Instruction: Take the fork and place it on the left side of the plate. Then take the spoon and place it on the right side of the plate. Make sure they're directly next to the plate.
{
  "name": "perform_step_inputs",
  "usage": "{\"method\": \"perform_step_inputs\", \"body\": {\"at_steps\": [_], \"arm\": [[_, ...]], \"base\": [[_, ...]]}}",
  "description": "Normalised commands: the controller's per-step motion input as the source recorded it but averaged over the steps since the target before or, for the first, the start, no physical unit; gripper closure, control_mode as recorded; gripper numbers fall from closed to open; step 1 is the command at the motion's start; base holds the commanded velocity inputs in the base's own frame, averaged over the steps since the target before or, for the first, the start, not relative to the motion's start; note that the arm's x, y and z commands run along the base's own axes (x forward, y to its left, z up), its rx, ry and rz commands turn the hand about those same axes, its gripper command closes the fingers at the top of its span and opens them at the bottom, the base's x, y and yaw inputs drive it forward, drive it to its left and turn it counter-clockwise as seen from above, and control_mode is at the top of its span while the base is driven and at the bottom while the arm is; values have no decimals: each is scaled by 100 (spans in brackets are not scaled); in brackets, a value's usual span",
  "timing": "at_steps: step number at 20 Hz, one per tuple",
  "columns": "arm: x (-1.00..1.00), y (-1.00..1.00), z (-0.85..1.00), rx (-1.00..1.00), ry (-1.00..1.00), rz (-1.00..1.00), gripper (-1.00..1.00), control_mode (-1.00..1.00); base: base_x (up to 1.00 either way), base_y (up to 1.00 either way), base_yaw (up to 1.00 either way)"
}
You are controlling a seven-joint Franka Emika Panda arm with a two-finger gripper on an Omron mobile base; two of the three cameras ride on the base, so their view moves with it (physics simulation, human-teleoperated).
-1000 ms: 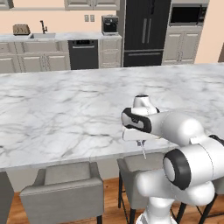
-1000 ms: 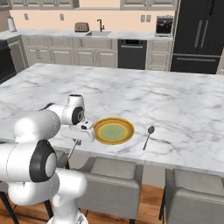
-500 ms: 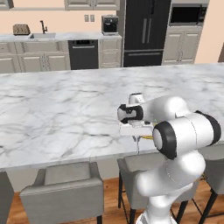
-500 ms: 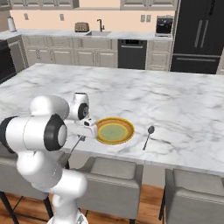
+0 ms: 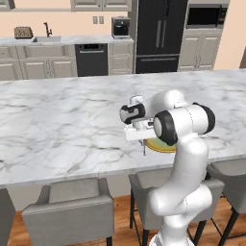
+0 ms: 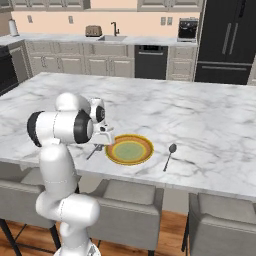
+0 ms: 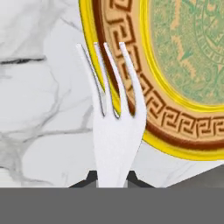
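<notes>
My gripper (image 7: 111, 178) is shut on the fork (image 7: 115, 131), a pale silver utensil whose prongs point ahead and overlap the left rim of the plate (image 7: 131, 89) in the hand view. The yellow-gold plate (image 6: 129, 149) lies near the counter's front edge. In the right base view the gripper (image 6: 101, 142) hangs just left of the plate, and the fork (image 6: 93, 152) slants down from it toward the counter edge. The dark spoon (image 6: 169, 156) lies on the marble to the right of the plate. In the left base view the fork (image 5: 144, 147) shows under the gripper (image 5: 141, 136), and my arm hides most of the plate (image 5: 158, 146).
The marble island counter (image 6: 200, 120) stretches wide behind the plate. Grey stools (image 6: 130, 205) stand under its front edge. Cabinets, a sink and a black fridge (image 5: 158, 36) line the far wall.
The arm's elbow has swung up and over while the gripper, still holding the fork, has shifted slightly closer to the plate's left edge. Plate and spoon have not moved.
</notes>
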Motion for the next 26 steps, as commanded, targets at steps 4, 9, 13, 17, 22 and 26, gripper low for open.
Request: {"method": "perform_step_inputs", "body": {"at_steps": [4, 9, 13, 17, 22, 26], "arm": [[66, 25, -1, -16, 16, 0, 100, -100], [62, 27, -9, -12, 12, 0, 100, -100], [54, 0, -37, -7, 9, 2, 100, -100], [31, -5, -35, -1, 2, 9, 100, -100], [11, -6, -22, 3, -4, 12, 100, -100], [-4, 0, -22, 12, -2, 7, 100, -100]], "base": [[0, 0, 0], [0, 0, 0], [0, 0, 0], [0, 0, 0], [0, 0, 0], [0, 0, 0]]}}
